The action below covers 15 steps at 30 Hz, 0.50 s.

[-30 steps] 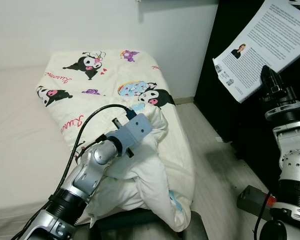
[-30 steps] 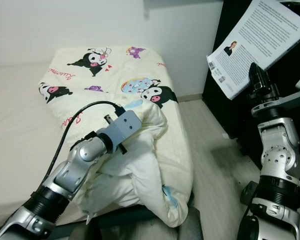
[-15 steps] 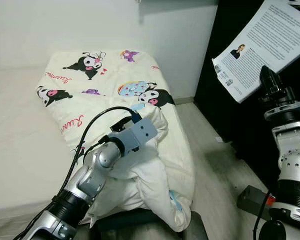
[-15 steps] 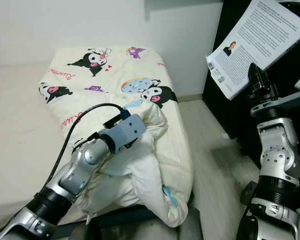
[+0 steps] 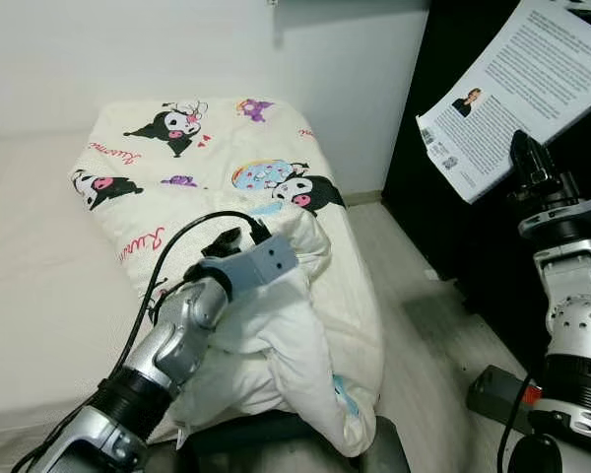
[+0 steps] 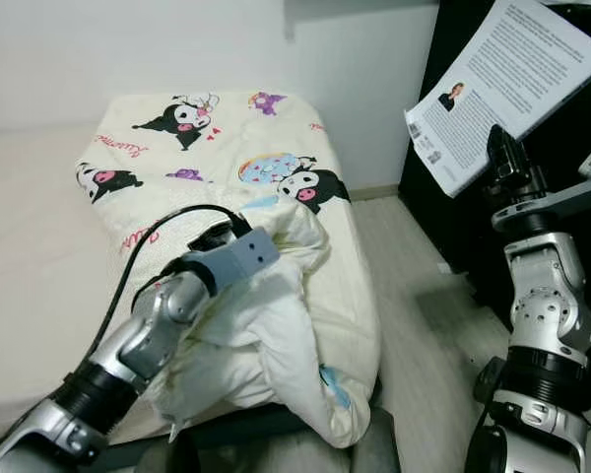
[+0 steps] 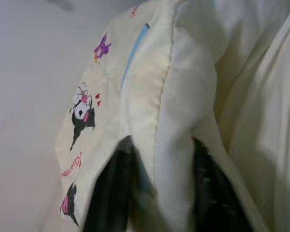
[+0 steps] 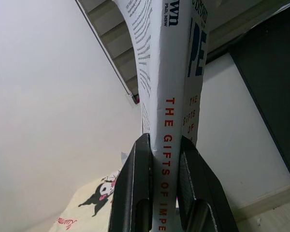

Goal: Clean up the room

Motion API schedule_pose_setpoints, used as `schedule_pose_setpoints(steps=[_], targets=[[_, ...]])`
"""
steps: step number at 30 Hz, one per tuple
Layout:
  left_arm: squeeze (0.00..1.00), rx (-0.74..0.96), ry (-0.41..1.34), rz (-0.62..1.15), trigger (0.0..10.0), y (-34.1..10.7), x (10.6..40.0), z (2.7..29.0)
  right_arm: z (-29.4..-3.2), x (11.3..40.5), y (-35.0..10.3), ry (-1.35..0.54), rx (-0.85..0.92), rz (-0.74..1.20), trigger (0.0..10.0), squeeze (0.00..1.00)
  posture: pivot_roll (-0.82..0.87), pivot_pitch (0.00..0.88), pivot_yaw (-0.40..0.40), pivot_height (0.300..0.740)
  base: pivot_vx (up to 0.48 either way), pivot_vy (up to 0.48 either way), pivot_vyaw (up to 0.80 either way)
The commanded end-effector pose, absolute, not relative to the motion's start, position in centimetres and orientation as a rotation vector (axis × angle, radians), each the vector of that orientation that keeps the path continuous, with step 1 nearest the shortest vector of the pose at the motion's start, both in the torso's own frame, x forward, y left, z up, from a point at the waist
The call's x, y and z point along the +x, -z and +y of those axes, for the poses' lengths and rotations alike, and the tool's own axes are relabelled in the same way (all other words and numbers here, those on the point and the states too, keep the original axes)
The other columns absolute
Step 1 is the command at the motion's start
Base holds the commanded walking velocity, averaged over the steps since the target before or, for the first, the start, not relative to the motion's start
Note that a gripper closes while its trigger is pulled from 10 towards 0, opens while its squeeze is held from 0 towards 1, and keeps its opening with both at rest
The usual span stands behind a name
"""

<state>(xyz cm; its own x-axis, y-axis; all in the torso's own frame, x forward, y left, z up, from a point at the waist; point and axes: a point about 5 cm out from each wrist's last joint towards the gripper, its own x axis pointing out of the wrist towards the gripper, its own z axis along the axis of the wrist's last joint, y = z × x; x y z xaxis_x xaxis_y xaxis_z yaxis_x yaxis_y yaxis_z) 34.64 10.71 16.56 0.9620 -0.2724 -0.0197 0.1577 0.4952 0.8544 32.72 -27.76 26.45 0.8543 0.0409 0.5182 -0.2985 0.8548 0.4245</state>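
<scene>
- Here, starting at your left, the bed (image 5: 39, 296) carries a cream cartoon-print comforter (image 5: 207, 158), spread flat toward the wall and bunched into a thick fold at the near corner, where it spills over the mattress edge toward the floor (image 5: 424, 345).
- Your left end effector (image 7: 157, 193) is open around that bunched fold: in the left wrist view, one black finger sits on each side of a hemmed edge of the fabric, not yet pinching it between them. From the head views the left arm reaches across the bed with the wrist buried against the heap, which fits an upcoming grip meant for dragging or straightening the cover.
- Judging from how the fabric lies, tidying the bed is the step in hand and it is not finished; the heap remains crumpled and overhanging.
- To your right, the right end effector (image 8: 159, 188) is held high beside the dark cabinet (image 5: 443, 148), gripping a book (image 5: 517, 94) by its spine, fingers on either cover.
- The book is probably raised like that to keep it away from the bedding while the left arm works.
- A small dark box (image 5: 497, 394) lies on the floor near the right arm's base.
</scene>
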Motion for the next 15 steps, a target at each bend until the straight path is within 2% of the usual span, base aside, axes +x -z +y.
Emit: schedule_pose_setpoints(steps=[1, 3, 4, 8, 10, 11, 13, 15], targets=[[0.0, 1.043, 0.236, -0.1, 0.0, -16.4, 34.8, 11.6, -27.7, 32.3, -27.7, -0.203, 0.513, -0.591, 0.0, 0.0, -0.11, 0.037, -0.012, 0.475, 0.0, 0.0, 0.0], [0.0, 1.036, 0.211, -0.1, 0.0, -16.8, 35.0, 12.2, -27.7, 32.3, -27.7, -0.204, 0.513, -0.59, 0.0, 0.0, -0.11, 0.035, -0.012, 0.475, 0.0, 0.0, 0.0], [0.0, 1.026, 0.169, -0.088, 0.0, -17.4, 35.3, 13.5, -27.6, 32.4, -27.7, -0.206, 0.512, -0.59, 0.0, 0.0, -0.11, 0.033, -0.014, 0.475, 0.0, 0.0, 0.0], [0.0, 1.023, 0.134, -0.073, 0.0, -17.7, 35.6, 14.5, -27.6, 32.4, -27.8, -0.208, 0.511, -0.59, 0.0, 0.0, -0.11, 0.032, -0.014, 0.475, 0.0, 0.0, 0.0], [0.0, 1.011, 0.055, -0.032, 0.0, -18.5, 35.9, 17.1, -27.5, 32.4, -27.9, -0.209, 0.51, -0.591, 0.0, 0.0, -0.11, 0.029, -0.014, 0.475, 0.0, 0.0, 0.0], [0.0, 1.011, 0.055, -0.032, 0.0, -18.5, 35.9, 17.1, -27.5, 32.4, -27.9, -0.209, 0.51, -0.591, 0.0, 0.0, -0.11, 0.029, -0.014, 0.475, 0.0, 0.0, 0.0], [0.0, 1.007, -0.097, 0.024, 0.0, -19.9, 36.0, 21.2, -27.6, 32.4, -27.9, -0.21, 0.509, -0.59, 0.0, 0.0, -0.1, 0.028, -0.015, 0.475, 0.0, 0.0, 0.0], [0.0, 1.007, -0.097, 0.024, 0.0, -19.9, 36.0, 21.2, -27.6, 32.4, -27.9, -0.21, 0.509, -0.59, 0.0, 0.0, -0.1, 0.028, -0.015, 0.475, 0.0, 0.0, 0.0]])
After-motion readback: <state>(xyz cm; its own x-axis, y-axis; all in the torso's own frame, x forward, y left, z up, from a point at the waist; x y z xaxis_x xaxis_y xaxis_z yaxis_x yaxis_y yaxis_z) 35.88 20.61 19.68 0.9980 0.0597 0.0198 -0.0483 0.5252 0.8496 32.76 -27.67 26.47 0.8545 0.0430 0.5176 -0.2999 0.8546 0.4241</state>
